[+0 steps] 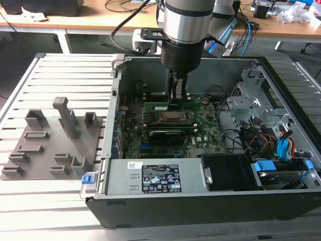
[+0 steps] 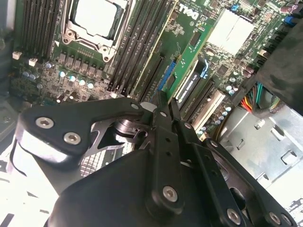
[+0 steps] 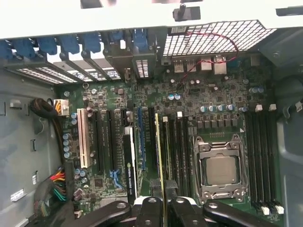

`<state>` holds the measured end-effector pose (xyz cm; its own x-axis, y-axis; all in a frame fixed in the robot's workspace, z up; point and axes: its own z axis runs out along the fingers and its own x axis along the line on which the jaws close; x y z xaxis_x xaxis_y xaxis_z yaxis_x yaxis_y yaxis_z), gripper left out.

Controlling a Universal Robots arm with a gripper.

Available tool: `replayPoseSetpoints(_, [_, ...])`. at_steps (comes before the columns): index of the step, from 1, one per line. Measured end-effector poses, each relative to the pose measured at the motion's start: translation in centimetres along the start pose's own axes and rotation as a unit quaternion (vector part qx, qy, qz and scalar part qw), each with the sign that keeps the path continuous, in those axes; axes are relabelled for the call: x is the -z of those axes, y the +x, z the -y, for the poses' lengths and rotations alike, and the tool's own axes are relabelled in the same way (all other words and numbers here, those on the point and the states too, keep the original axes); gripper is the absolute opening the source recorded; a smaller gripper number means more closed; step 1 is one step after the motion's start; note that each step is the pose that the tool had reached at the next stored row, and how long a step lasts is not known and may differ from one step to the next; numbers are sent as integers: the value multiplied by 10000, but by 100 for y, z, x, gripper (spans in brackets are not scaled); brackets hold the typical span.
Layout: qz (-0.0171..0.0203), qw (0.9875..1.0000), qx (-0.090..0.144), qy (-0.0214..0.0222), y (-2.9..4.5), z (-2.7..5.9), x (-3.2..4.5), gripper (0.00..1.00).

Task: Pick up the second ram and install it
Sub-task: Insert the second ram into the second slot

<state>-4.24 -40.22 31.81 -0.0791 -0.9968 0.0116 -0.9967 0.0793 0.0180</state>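
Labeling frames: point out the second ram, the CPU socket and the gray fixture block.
second ram [image 3: 160,156]: first wrist view, top edge of the stick.
CPU socket [image 3: 218,170]: first wrist view, metal lid centre.
gray fixture block [image 1: 65,116]: exterior view, tall post.

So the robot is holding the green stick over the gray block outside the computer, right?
Not quite. The gripper is holding the second ram inside the computer case, above the motherboard beside the CPU socket, as the exterior view shows. The gray block sits outside, apart from the arm.

Matt black fingers [image 2: 163,120], seemingly metal.
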Motion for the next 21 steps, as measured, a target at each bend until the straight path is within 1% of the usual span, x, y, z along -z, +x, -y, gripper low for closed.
replayPoseSetpoints(3, [0, 10000, 0, 0, 0, 0, -34, 14])
replayPoseSetpoints(6, [0, 10000, 0, 0, -1, 2, -104, 14])
replayPoseSetpoints(8, [0, 10000, 0, 0, -1, 2, -124, 14])
replayPoseSetpoints(12, [0, 10000, 0, 0, -2, 3, -190, 14])
replayPoseSetpoints(17, [0, 10000, 0, 0, -3, 6, -318, 14])
replayPoseSetpoints(19, [0, 10000, 0, 0, -4, 6, -342, 14])
replayPoseSetpoints(21, [0, 10000, 0, 0, -4, 7, -387, 14])
